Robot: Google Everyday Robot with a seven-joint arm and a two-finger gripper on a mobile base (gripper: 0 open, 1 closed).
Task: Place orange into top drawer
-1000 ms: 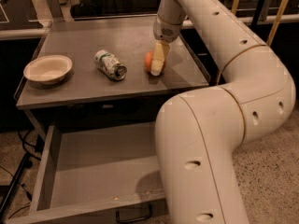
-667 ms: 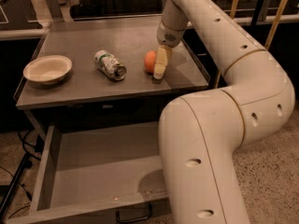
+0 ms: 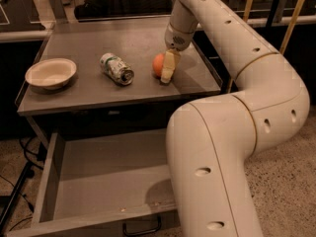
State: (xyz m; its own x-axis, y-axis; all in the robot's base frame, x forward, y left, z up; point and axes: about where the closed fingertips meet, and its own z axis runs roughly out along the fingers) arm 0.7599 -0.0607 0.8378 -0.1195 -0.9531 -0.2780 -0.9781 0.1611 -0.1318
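From my station I see the tool (image 3: 167, 72) down on the desk (image 3: 98, 38), toward its right side, at the orange (image 3: 157, 64). Its pale tip angles down and slightly left and reaches the desk surface just beside the fruit. I cannot tell whether the tool is clenched on the orange or released, because the fruit and the tool hide the far side from me.

The orange rests on the desk, right of centre and well back from the front edge. To its left a green-and-white crushed can (image 3: 117, 68) lies on its side, near the fruit but not touching it. Farther left, close to the desk's left edge, a shallow cream bowl (image 3: 51, 73) stands upright, well apart from the can.

The white arm (image 3: 237, 83) comes down from the top of the view to the tool. It then bends around the right side, and a thick segment fills the foreground. That segment covers the right part of the top drawer (image 3: 48, 181).

The drawer is pulled out below the desk, with its grey floor and low left wall in view. Its small black handle (image 3: 142, 227) shows on the front. Dark cables (image 3: 19, 154) trail across the speckled floor (image 3: 286, 191) at the left.
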